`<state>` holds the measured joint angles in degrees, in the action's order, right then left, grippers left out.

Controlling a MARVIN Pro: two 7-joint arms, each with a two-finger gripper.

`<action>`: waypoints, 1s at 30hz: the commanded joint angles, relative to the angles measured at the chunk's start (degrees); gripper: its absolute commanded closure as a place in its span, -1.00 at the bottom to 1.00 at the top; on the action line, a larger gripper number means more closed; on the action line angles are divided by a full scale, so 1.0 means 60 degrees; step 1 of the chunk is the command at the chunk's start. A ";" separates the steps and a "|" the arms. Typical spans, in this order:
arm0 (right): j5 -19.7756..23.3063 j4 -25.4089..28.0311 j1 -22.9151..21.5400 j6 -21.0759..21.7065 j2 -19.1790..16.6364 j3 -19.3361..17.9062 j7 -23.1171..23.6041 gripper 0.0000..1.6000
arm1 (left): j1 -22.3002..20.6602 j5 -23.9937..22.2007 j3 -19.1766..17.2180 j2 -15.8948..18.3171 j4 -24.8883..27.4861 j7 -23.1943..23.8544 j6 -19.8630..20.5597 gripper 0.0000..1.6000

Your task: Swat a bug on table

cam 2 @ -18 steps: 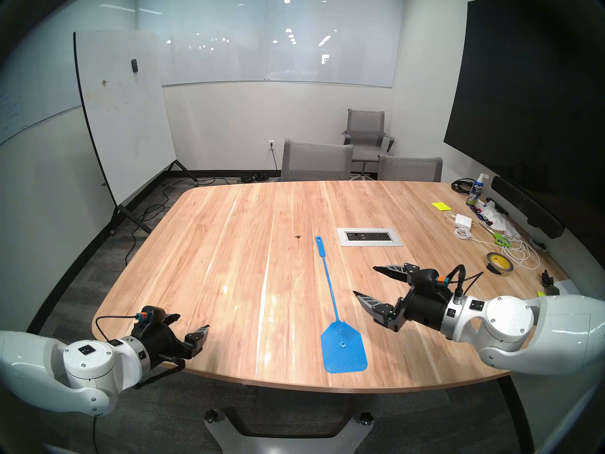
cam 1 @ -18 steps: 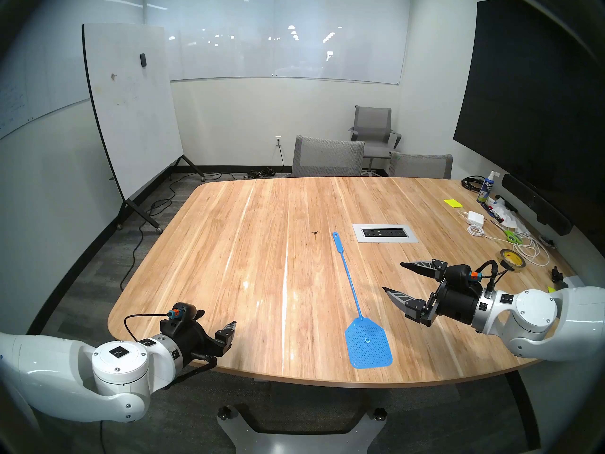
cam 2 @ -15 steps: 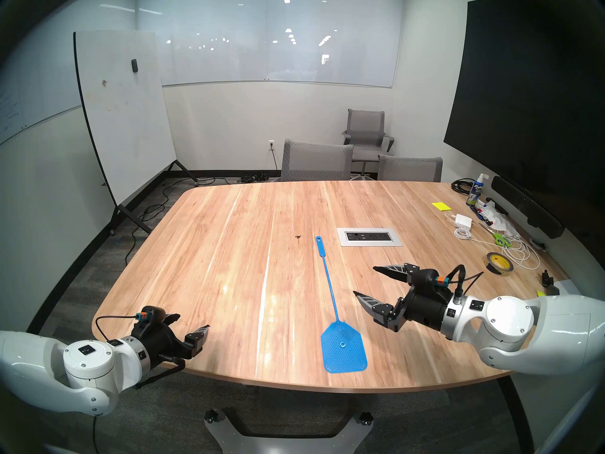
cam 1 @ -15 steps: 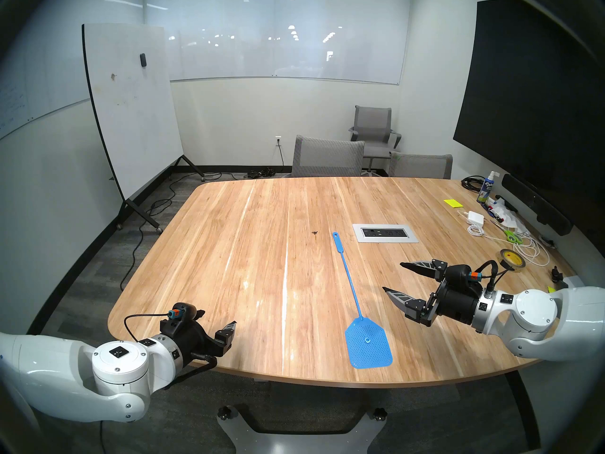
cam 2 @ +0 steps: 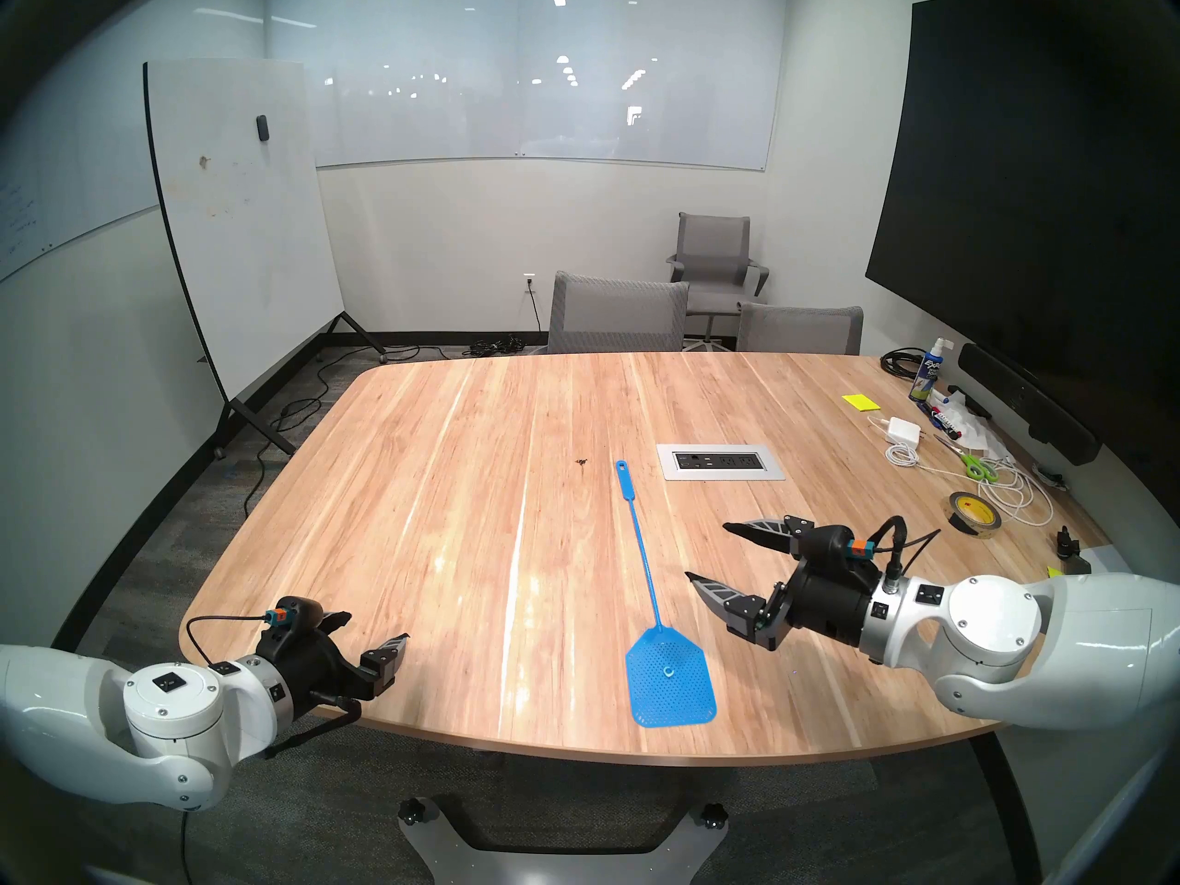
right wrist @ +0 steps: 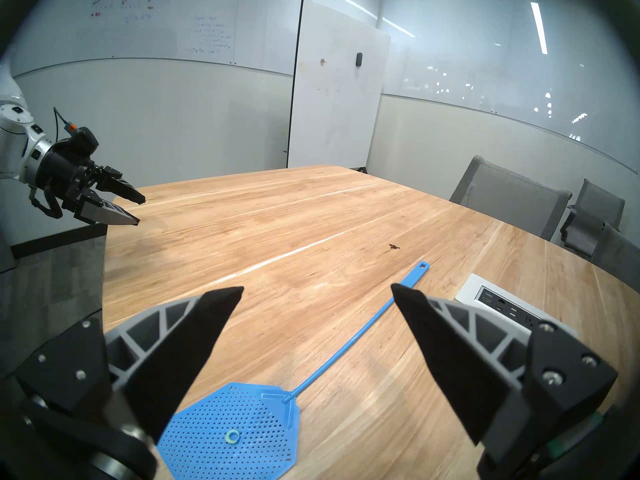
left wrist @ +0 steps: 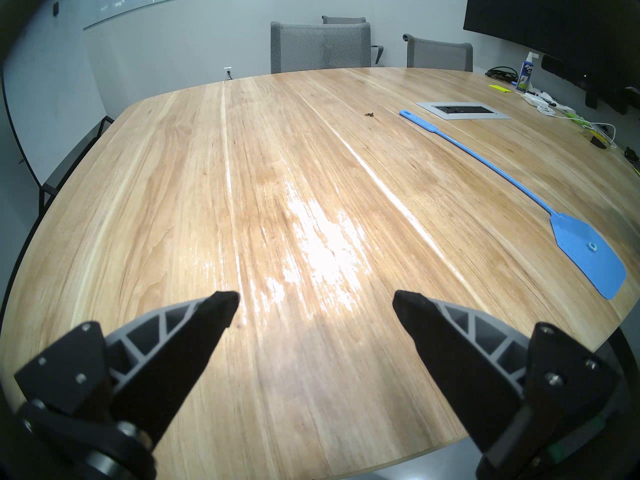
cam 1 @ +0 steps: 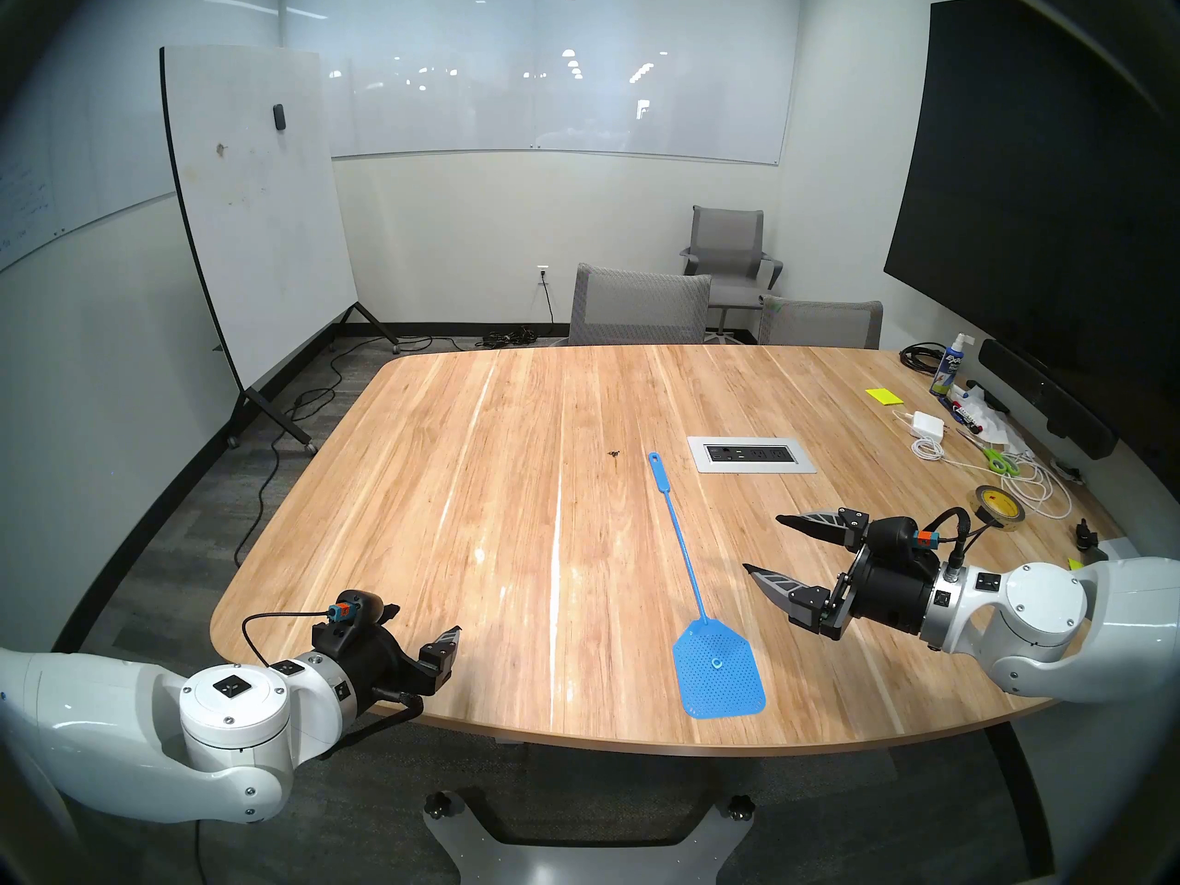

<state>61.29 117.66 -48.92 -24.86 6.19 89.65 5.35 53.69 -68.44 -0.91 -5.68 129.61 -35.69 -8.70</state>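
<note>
The bug (cam 1: 614, 454) is a tiny dark speck on the light-wood table (cam 1: 447, 481), left of the swatter's handle tip. It also shows in the wrist views as bug (left wrist: 369, 114) and bug (right wrist: 393, 247). A blue fly swatter (cam 1: 720, 673) lies flat, head toward the near edge, handle pointing away. My right gripper (cam 1: 762, 543) hovers open just right of the handle, holding nothing; the swatter (right wrist: 235, 430) lies below and between its fingers. My left gripper (cam 1: 426, 619) stays open and empty over the near left corner.
A silver power-outlet panel (cam 1: 751, 454) sits right of the handle tip. The right edge holds a tape roll (cam 1: 999, 507), green scissors (cam 1: 999, 462), white cables, a spray bottle (cam 1: 949, 369). Grey chairs (cam 1: 638, 302) stand at the far edge.
My right gripper has shifted slightly left toward the swatter's handle. The left arm, swatter and bug have not moved.
</note>
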 commanded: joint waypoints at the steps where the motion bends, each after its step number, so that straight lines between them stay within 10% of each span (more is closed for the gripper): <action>1: 0.0653 0.0120 -0.0166 0.0254 0.0262 -0.0165 0.0554 -1.00 | -0.0051 0.0000 -0.0052 -0.0008 0.0034 -0.0010 -0.0008 -1.00; 30: 0.3929 -0.0259 0.3223 0.1913 0.3187 -0.2993 -0.1188 -1.00 | -0.0068 0.0001 -0.0033 -0.0008 0.0033 -0.0008 -0.0011 -1.00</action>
<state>81.43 116.26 -34.50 -15.55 19.34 75.94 -0.14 53.60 -68.44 -0.79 -5.68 129.57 -35.69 -8.70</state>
